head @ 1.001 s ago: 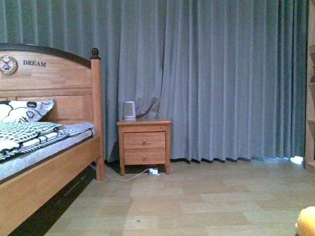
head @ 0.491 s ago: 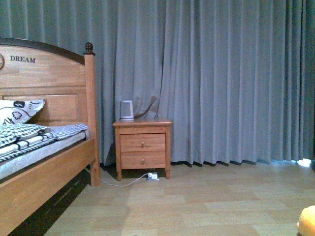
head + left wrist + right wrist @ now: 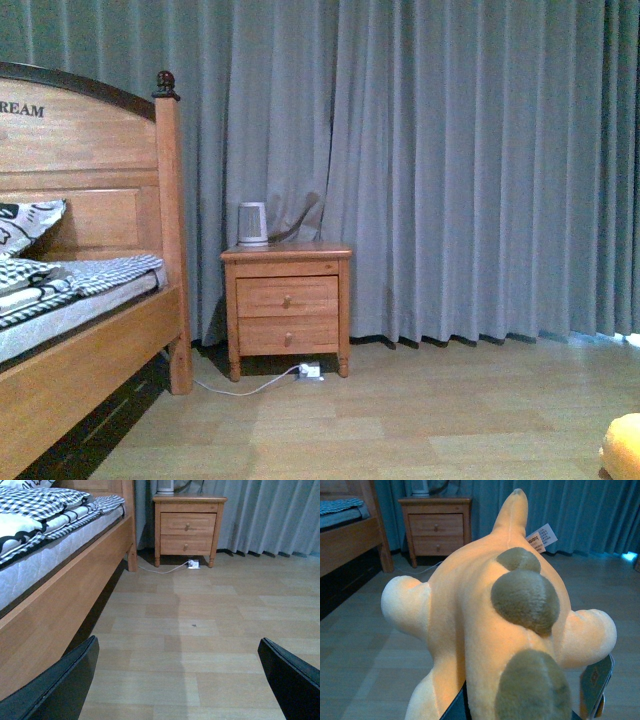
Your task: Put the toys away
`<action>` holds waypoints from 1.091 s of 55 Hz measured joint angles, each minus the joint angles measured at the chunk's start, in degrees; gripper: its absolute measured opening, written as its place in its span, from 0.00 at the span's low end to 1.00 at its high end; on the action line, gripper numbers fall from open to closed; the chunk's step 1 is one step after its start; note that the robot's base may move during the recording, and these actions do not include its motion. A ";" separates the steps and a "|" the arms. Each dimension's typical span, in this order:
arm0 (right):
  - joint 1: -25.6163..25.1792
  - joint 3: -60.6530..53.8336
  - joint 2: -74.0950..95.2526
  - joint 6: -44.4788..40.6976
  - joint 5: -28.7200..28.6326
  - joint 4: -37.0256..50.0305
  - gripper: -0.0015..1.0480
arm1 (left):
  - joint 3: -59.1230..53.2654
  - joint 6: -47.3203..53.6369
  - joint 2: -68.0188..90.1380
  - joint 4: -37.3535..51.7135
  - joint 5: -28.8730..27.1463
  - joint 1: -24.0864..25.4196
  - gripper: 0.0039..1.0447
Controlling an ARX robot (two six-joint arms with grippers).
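Observation:
My right gripper (image 3: 515,715) is shut on the plush toy (image 3: 485,625), an orange-yellow soft animal with brown-grey spots, stubby limbs and paper tags. It fills the right wrist view, and the fingers are mostly hidden under it. A small edge of the plush toy (image 3: 622,447) shows at the lower right corner of the front view. My left gripper (image 3: 182,680) is open and empty, its dark fingertips (image 3: 60,685) wide apart low above the wooden floor.
A wooden bed (image 3: 90,350) with checked bedding stands at the left. A wooden nightstand (image 3: 287,305) with two drawers and a white device (image 3: 252,223) stands against grey curtains. A white cable and plug (image 3: 305,371) lie on the floor beneath it.
The front view has shifted: the bed and nightstand slid left in the picture and look a little nearer. The plush toy stays at the lower right corner.

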 joint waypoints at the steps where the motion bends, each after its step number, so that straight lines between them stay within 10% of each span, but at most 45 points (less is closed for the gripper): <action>1: 0.00 0.00 0.00 -0.02 0.00 0.00 0.06 | 0.00 -0.02 0.00 0.00 -0.02 0.00 0.94; 60: 0.00 0.00 0.00 -0.02 0.00 0.00 0.06 | 0.00 -0.02 -0.02 0.00 -0.02 0.00 0.94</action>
